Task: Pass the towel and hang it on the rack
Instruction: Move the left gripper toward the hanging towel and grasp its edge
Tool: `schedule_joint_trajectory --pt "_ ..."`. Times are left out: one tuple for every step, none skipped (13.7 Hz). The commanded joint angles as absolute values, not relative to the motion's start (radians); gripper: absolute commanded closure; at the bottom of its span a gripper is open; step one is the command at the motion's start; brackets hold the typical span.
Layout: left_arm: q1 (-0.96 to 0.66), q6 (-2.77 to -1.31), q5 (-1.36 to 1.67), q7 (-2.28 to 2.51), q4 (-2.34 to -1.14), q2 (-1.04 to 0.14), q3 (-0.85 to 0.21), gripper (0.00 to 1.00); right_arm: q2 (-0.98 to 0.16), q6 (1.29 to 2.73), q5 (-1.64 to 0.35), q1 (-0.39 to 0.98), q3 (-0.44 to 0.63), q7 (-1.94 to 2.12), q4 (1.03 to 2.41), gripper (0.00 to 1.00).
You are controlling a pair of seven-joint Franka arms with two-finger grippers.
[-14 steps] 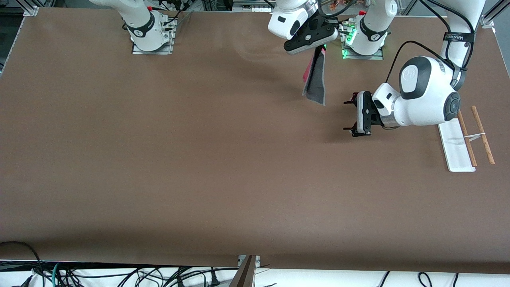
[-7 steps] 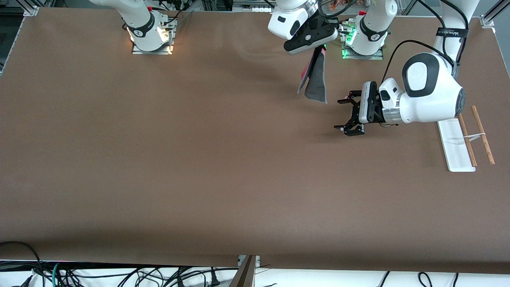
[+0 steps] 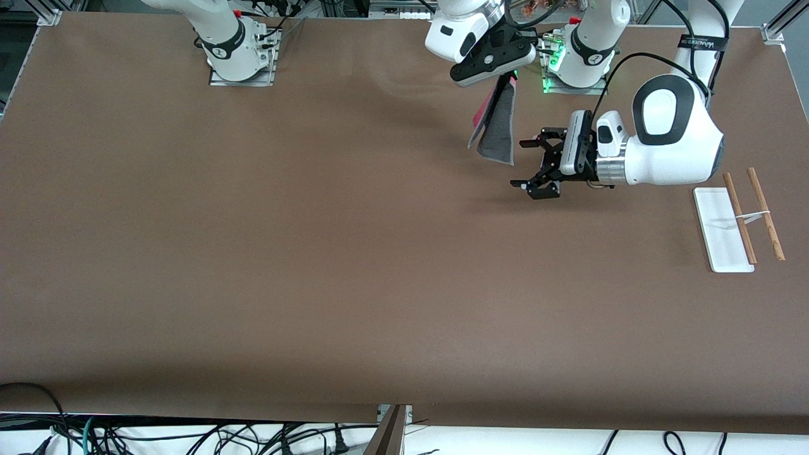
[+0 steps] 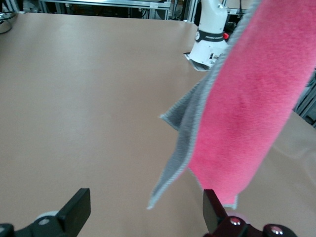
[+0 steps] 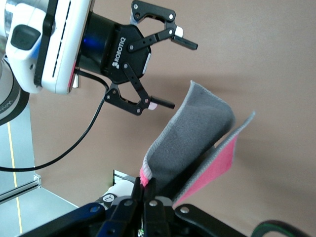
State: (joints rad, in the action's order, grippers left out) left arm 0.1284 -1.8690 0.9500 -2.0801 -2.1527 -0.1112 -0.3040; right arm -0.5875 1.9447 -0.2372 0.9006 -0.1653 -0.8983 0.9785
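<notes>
Towel (image 3: 497, 129) hangs from the right gripper (image 3: 505, 77) in the front view, pinched at its top edge and draping over the table (image 3: 316, 253) close to the left arm's base; the left gripper (image 3: 529, 165), turned sideways, hovers just beside the towel's lower edge with its fingers spread wide and nothing between them. The rack (image 3: 736, 218) lies toward the left arm's end of the table, well apart from both. In the left wrist view, the pink face of the towel (image 4: 247, 123) fills the right side of the space ahead of the spread fingertips (image 4: 213, 210); the handover should go best if they straddle both layers well above the loose corner before closing. In the right wrist view, clamped fingers (image 5: 145, 190) pinch the towel's top (image 5: 195, 138), and the left gripper (image 5: 167, 74) gapes empty nearby.
</notes>
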Motion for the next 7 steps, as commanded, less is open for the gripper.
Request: schedule_joint_trajectory --pt "0.137 -1.844 0.985 -2.137 -2.198 -0.060 -0.319 0.00 -0.604 1.942 -0.253 0.899 -0.170 -0.908 0.942 1.00" --pt "0.137 -1.844 0.985 -2.137 -2.198 -0.061 -0.321 0.00 -0.604 1.942 -0.253 0.899 -0.170 -0.908 0.942 1.00" --pt "0.132 -1.845 0.989 -2.135 -2.198 -0.063 -0.321 0.00 -0.606 1.942 -0.253 0.899 -0.170 -0.908 0.942 1.00" --pt "0.129 -1.848 1.000 -2.135 -2.198 -0.067 -0.325 0.00 -0.604 1.941 -0.253 0.899 -0.170 -0.908 0.942 1.00" --pt "0.127 -1.855 1.002 -2.135 -2.198 -0.074 -0.330 0.00 -0.604 1.940 -0.253 0.897 -0.170 -0.907 0.942 1.00" --pt "0.127 -1.864 1.002 -2.135 -2.198 -0.083 -0.337 0.01 -0.604 1.940 -0.253 0.897 -0.170 -0.908 0.942 1.00" --pt "0.127 -1.864 1.002 -2.135 -2.198 -0.086 -0.341 0.08 -0.604 1.940 -0.253 0.897 -0.170 -0.908 0.942 1.00"
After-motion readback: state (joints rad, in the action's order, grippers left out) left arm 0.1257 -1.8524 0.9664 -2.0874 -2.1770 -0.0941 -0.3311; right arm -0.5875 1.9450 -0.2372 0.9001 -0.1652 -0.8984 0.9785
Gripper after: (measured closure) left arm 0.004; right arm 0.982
